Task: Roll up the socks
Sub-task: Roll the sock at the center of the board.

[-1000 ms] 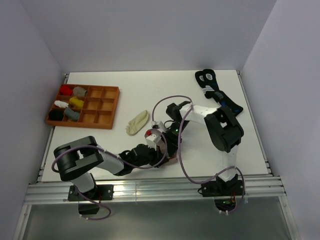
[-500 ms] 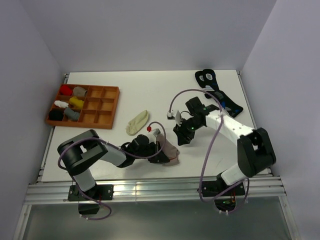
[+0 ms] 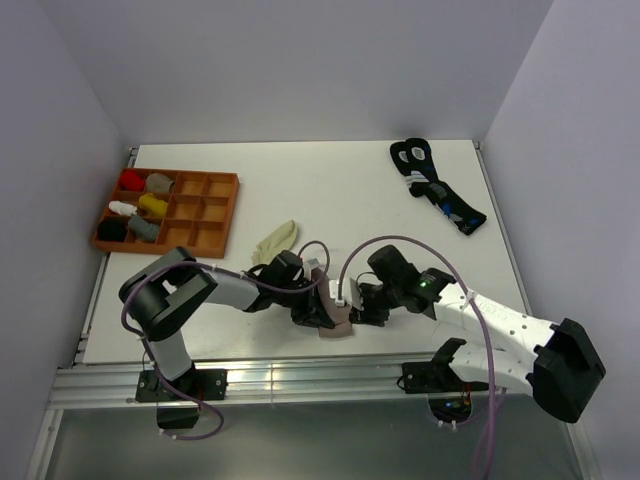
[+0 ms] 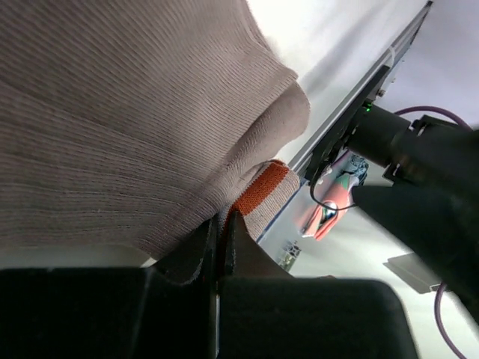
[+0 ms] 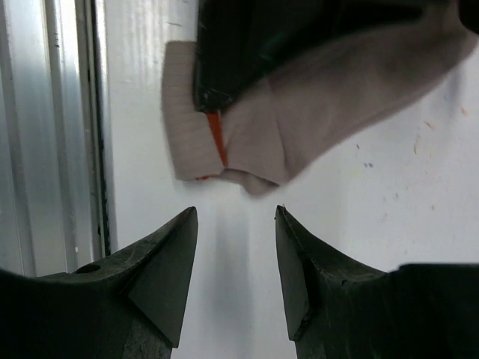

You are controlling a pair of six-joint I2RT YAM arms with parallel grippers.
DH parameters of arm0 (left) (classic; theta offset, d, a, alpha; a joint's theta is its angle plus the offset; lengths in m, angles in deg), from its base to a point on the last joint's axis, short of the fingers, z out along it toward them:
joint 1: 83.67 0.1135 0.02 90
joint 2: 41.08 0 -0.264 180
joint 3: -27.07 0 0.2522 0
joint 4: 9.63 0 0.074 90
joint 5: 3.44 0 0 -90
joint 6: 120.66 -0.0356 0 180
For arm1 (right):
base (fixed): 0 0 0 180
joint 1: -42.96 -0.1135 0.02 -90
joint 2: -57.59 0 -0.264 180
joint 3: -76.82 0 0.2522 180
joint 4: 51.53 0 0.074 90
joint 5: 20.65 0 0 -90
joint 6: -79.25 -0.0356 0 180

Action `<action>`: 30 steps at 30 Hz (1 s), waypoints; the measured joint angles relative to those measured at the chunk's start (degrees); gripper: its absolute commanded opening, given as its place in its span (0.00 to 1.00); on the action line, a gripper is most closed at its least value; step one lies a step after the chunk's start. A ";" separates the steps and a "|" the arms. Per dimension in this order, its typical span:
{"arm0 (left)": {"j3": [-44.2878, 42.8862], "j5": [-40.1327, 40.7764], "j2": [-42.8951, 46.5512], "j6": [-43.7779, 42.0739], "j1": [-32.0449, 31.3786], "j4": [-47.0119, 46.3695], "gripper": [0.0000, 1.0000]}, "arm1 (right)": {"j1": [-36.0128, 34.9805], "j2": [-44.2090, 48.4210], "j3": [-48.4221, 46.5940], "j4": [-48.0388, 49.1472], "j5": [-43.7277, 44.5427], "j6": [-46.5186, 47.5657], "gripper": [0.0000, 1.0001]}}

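Note:
The taupe sock point(image 3: 338, 320) lies bunched near the table's front edge, and its red-striped cuff point(image 4: 258, 189) shows in the left wrist view. My left gripper point(image 3: 316, 308) is shut on the sock's cuff edge point(image 4: 222, 222). My right gripper point(image 3: 354, 303) is open just right of the sock. In the right wrist view its jaws point(image 5: 235, 217) stand apart on bare table, a little short of the sock point(image 5: 314, 120). The cream-yellow sock point(image 3: 275, 243) lies flat behind the left arm, untouched.
A wooden tray point(image 3: 207, 213) with several small sock bundles stands at the back left. Black socks with blue-and-white marks point(image 3: 436, 186) lie at the back right. The aluminium rail of the table's front edge point(image 5: 52, 134) runs close beside the taupe sock.
My right arm has swung from the table's middle down to the front edge, beside the taupe sock. My left gripper has held the sock about where it was.

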 measured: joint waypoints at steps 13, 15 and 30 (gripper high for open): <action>-5.01 -1.79 -1.55 0.07 0.74 10.21 0.00 | -13.33 -3.41 2.99 4.59 4.61 -0.76 0.46; -5.27 -2.32 -2.01 0.07 0.85 10.25 0.00 | -14.56 -3.48 3.08 5.31 5.35 -0.94 0.46; -5.29 -4.70 -3.54 0.22 1.31 8.44 0.00 | -20.52 -8.85 3.85 11.89 12.17 -2.47 0.46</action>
